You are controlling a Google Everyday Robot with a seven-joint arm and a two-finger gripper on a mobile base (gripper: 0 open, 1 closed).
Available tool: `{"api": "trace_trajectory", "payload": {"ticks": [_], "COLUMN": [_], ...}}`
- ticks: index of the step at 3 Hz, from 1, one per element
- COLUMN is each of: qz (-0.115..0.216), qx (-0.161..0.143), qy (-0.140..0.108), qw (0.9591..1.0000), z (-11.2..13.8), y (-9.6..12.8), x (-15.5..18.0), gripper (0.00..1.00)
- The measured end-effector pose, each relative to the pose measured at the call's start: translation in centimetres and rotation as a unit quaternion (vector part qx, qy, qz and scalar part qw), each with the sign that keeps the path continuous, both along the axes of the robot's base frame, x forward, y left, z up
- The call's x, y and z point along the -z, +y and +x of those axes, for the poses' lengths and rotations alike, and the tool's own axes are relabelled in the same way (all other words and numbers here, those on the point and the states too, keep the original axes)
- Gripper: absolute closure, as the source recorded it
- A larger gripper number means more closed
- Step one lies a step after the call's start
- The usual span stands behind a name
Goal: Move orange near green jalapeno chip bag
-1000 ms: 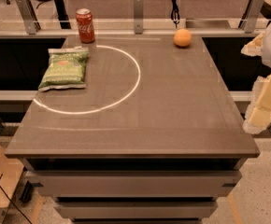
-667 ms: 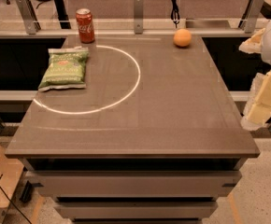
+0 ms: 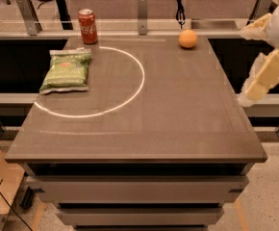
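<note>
The orange (image 3: 187,38) sits near the table's far edge, right of centre. The green jalapeno chip bag (image 3: 66,70) lies flat at the far left of the table, just inside a white circle line. My gripper (image 3: 246,65) hangs off the table's right edge, level with its middle, to the right of and nearer than the orange. Its two cream fingers (image 3: 267,75) stand apart with nothing between them. The orange and the bag are far apart, on opposite sides of the table.
A red soda can (image 3: 87,26) stands upright at the far left, behind the bag. The brown table (image 3: 144,134) has a white circle (image 3: 138,88) marked on its left half. Metal rails and posts (image 3: 142,6) run behind the far edge.
My gripper has shifted slightly up and to the left, toward the table's right edge. The orange, bag and can have not moved.
</note>
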State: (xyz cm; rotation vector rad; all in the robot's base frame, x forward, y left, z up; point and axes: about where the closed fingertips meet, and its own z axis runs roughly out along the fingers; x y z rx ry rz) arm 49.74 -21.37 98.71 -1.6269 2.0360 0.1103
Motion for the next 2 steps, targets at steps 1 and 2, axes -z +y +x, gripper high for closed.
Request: {"api": "trace_trajectory", "payload": {"ticks": [1,2], "qz": [0.01,0.012], "qx": [-0.001,0.003], "qy": [-0.004,-0.002], "qw": [0.9999,0.9999], "z": [0.58,1.04], "y": [0.15,0.42], "x": [-0.27,0.11], "gripper": [0.0,0.0]}}
